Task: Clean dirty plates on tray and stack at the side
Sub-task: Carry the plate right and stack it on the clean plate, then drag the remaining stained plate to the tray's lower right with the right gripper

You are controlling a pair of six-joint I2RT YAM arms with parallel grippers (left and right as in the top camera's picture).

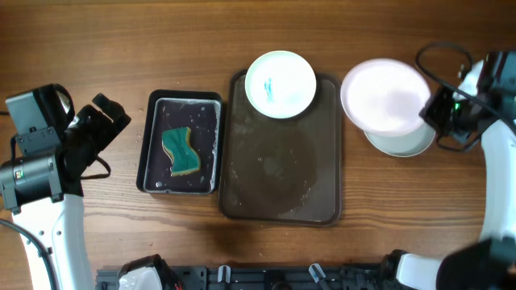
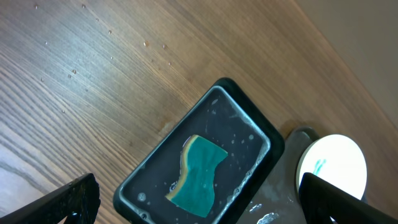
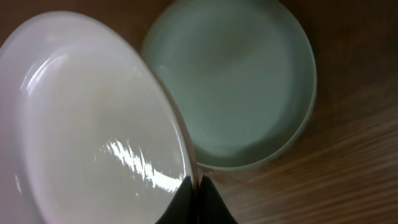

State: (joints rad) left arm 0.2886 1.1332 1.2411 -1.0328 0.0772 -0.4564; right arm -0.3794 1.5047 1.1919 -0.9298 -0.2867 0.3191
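A wooden counter (image 1: 105, 48) was seen from above. Near its left edge the left gripper (image 1: 103, 121) hung over bare wood, its jaws spread wide and holding nothing. Just inward of it sat a black basin (image 1: 149, 161), wet inside, with a teal sponge (image 1: 181, 151) lying in it. Beside the basin, at the counter's middle, lay a brown tray (image 1: 282, 185), its floor wet and mostly bare. A blue-smeared plate (image 1: 280, 83) sat at the tray's far edge, overhanging the rim. Toward the far right corner the right gripper (image 1: 431, 113) had its jaws pinched tight on the rim of a white plate (image 1: 383, 95). That plate was held over, and partly covered, a pale green plate (image 1: 399, 143) resting on the wood.
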